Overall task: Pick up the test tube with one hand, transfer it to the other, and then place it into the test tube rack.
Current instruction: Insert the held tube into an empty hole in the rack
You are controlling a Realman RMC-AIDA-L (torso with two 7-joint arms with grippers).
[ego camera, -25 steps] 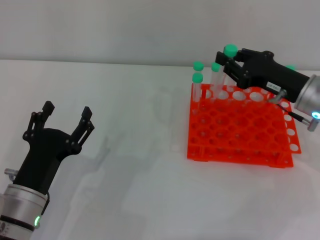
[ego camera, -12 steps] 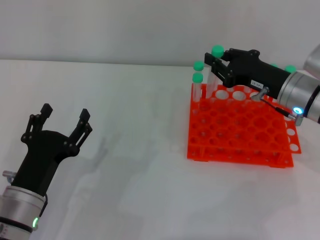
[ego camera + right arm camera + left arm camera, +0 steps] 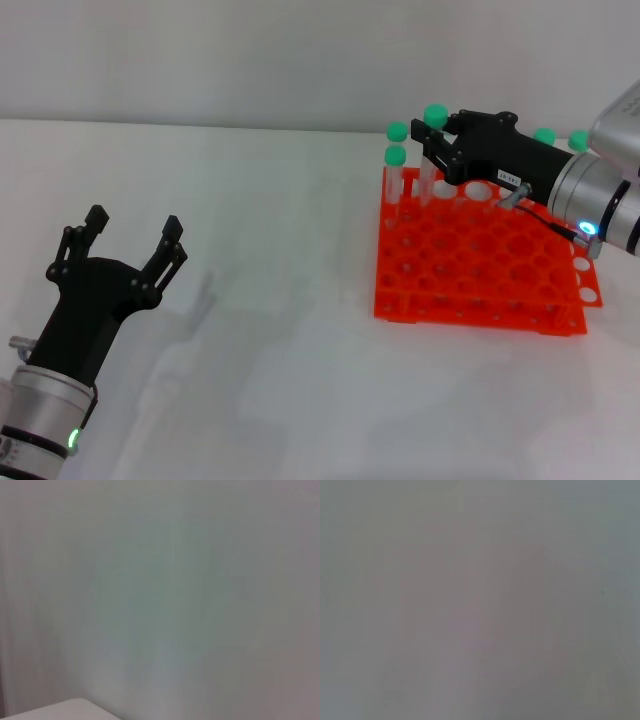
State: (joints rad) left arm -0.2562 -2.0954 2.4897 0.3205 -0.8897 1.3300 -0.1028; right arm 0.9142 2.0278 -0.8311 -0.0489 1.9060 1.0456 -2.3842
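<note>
My right gripper [image 3: 434,150], black with a blue light, is shut on the test tube [image 3: 434,116]. It holds the tube upright over the back left part of the orange test tube rack [image 3: 478,262]. The tube's clear lower end reaches the rack's back row of holes; I cannot tell how deep it sits. My left gripper [image 3: 130,234], black with a green light, is open and empty above the table at the front left. The left wrist view shows only blank grey; the right also shows a white corner at the bottom left.
Two more green-capped tubes [image 3: 396,154] stand in the rack's back left corner, close to the held tube. Two more green caps [image 3: 545,136] show behind my right arm. The white table [image 3: 280,300] lies between the arms.
My right gripper has moved left along the rack's back row with the tube, then lowered it. My left arm has barely moved.
</note>
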